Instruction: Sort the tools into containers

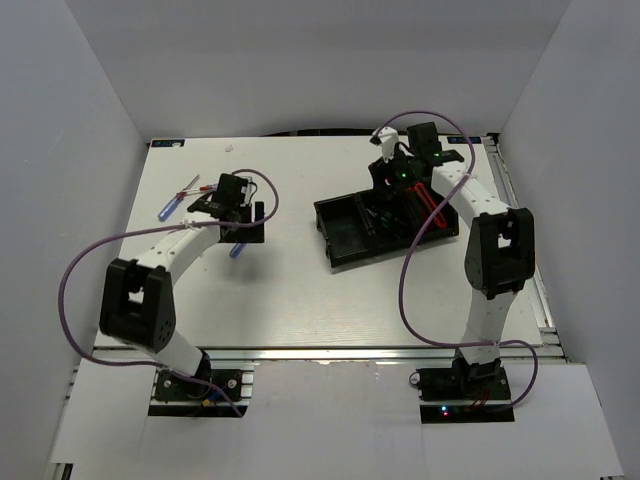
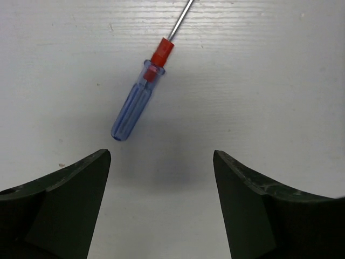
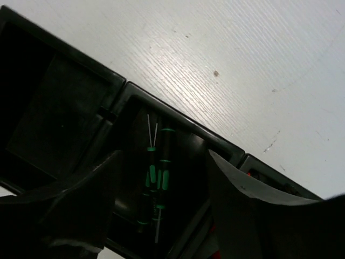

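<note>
My left jaws stand spread just short of the blue screwdriver [image 2: 135, 105] lying flat on the bench [image 2: 259, 81]. It looks light, stiff and likely to roll; I'd pinch mid-handle. My right jaws hang spread over the tray [image 3: 183, 121].

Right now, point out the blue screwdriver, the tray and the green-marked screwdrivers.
Blue screwdriver [image 2: 132, 110]: left wrist view, on its handle.
Tray [image 1: 345, 230]: top external view, on its bare left compartment.
Green-marked screwdrivers [image 3: 163, 175]: right wrist view, on one handle.

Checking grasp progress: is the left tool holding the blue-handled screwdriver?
No, the blue-handled screwdriver lies ahead of the open left tool, touching neither finger.
</note>
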You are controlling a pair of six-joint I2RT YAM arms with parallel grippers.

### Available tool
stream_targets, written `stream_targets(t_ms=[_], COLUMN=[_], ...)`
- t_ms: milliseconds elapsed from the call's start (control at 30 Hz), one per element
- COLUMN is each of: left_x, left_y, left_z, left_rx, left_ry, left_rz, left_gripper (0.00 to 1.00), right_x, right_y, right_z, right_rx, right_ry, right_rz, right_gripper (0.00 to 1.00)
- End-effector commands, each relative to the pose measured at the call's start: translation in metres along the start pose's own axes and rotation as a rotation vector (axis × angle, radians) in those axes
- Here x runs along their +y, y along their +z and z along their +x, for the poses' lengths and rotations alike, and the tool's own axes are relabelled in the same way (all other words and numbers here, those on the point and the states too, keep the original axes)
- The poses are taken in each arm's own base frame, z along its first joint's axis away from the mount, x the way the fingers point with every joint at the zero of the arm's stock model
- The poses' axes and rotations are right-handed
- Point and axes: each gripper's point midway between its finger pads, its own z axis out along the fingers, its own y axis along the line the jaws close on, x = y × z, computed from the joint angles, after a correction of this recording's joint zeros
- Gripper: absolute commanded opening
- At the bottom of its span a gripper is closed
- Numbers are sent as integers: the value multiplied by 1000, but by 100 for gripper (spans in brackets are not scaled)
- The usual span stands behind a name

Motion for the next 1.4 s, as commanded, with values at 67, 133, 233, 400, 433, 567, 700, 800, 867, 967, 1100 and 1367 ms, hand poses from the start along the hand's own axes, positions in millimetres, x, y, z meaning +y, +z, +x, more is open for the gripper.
stream_targets(t_ms=[67,133,233,400,433,567,700,800,867,967,1100,1367], left_x=[10,9,10,13,7,10,14,15,15,12,3,-71], left_y=[15,30,46,62,65,73,79,81,82,80,64,-34], left_z=[-34,-33,-37,-35,-29,-14,-2,9,16,23,18,-47], left_rx=[-20,12,38,76,96,138,167,190,203,216,185,-69], left_ry=[77,86,111,112,111,111,94,76,61,36,-14,-251], left_rz=[-11,9,28,69,106,116,115,119,119,134,179,594], left_gripper=[83,79,71,61,60,57,50,47,42,32,14,0], right_x=[44,64,88,100,101,107,109,109,109,109,109,107], right_y=[-43,-60,-76,-86,-87,-92,-92,-93,-94,-97,-102,-118], right_z=[-39,-44,-40,-35,-35,-36,-39,-41,-42,-45,-48,-55], right_rx=[-152,-204,-260,-284,-285,-304,-314,-321,-320,-321,-328,-359], right_ry=[-182,-306,-343,-347,-344,-338,-311,-301,-297,-309,-315,-330], right_rz=[-229,-310,-393,-416,-416,-429,-442,-445,-449,-447,-443,-395], right_gripper=[81,85,87,89,89,90,89,89,89,89,89,89])
